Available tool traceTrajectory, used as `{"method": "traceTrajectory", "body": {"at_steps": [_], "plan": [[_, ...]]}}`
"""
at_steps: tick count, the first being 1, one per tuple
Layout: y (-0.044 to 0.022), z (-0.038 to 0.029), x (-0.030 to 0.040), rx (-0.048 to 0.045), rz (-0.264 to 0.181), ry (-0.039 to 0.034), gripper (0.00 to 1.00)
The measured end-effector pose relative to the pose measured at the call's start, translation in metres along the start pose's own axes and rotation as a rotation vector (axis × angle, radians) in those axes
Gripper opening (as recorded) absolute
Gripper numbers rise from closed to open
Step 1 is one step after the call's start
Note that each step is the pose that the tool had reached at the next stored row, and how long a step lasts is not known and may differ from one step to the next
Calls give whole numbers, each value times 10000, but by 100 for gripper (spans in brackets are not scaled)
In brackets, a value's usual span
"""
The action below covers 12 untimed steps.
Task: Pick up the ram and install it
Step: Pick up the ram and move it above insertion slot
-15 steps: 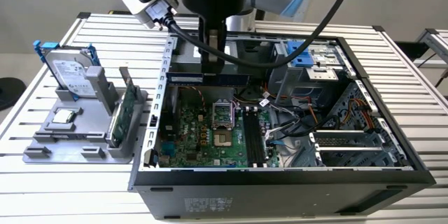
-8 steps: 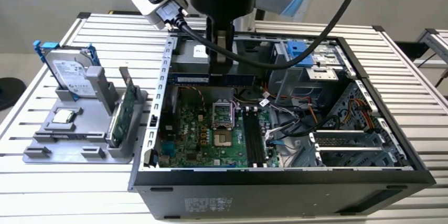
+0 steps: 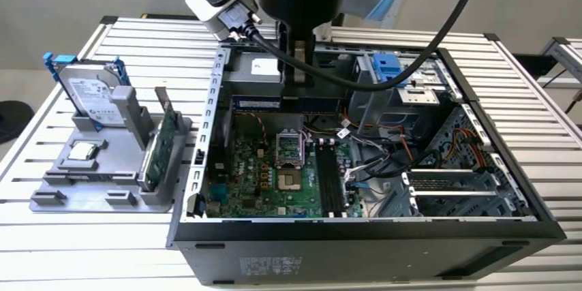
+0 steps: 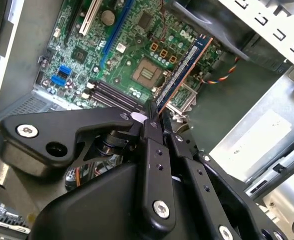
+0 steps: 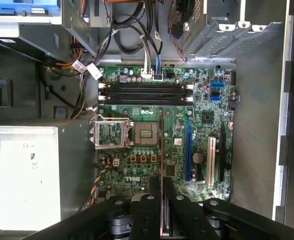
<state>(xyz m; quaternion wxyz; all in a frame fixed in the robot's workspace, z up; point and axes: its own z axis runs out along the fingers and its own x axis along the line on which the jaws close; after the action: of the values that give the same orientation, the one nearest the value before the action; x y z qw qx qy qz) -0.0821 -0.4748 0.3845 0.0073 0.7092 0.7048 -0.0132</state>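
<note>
My gripper (image 3: 298, 95) hangs inside the open computer case (image 3: 364, 233), above the motherboard (image 3: 264, 182), and is shut on the ram (image 3: 259, 103). The ram is a long narrow dark stick, held level and crosswise over the board's far end. In the second wrist view the ram (image 4: 182, 67) sticks out from between the fingertips of the gripper (image 4: 154, 114) over the processor socket (image 4: 146, 70). The first wrist view sees the ram (image 5: 161, 150) edge-on, above the gripper (image 5: 162, 187). The black memory slots (image 5: 144, 93) (image 3: 329, 182) lie apart from the ram, with nothing in them.
A grey holder (image 3: 100, 182) at the exterior view's left carries a silver hard drive with blue rails (image 3: 91, 93), a green expansion card (image 3: 159, 148) and a small chip (image 3: 84, 151). Loose cables (image 3: 373, 161) and drive cages (image 3: 400, 80) crowd the case's right half.
</note>
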Motion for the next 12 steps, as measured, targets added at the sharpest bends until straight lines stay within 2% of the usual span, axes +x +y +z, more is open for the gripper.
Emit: {"method": "traceTrajectory", "body": {"at_steps": [12], "plan": [[156,17,5,0,0,-10,0]]}}
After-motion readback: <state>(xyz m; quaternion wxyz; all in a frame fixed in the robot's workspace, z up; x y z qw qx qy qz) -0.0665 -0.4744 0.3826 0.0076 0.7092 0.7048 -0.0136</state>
